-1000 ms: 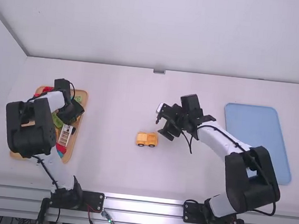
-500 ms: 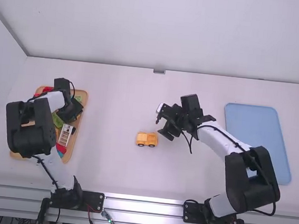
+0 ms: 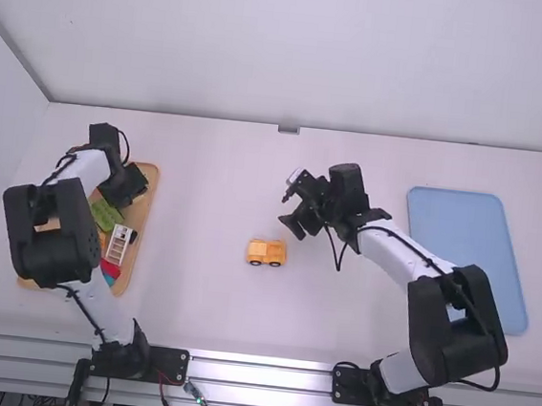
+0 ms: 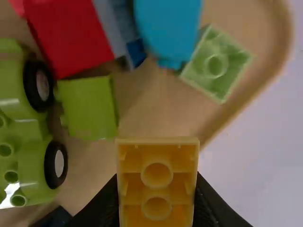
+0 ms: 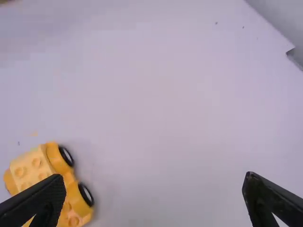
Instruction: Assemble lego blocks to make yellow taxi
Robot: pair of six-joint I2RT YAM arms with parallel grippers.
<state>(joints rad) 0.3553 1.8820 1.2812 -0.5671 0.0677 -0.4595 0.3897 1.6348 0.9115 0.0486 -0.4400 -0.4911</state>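
Yellow wheeled taxi base, one, mid-table, top studs bare, upper build apparently outstanding; yellow Lego block, one, clamped in left gripper over left-hand wooden tray; right gripper, empty, fingers spread, beyond base.

No readable text, label, brand, number or sign shows on anything in view.

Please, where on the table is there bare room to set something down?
The table is bare between the wooden tray and the yellow car, and also beyond the car. The blue tray's visible part is bare too. It is crowded at the wooden tray, among its blocks, where the left gripper holds a yellow block.
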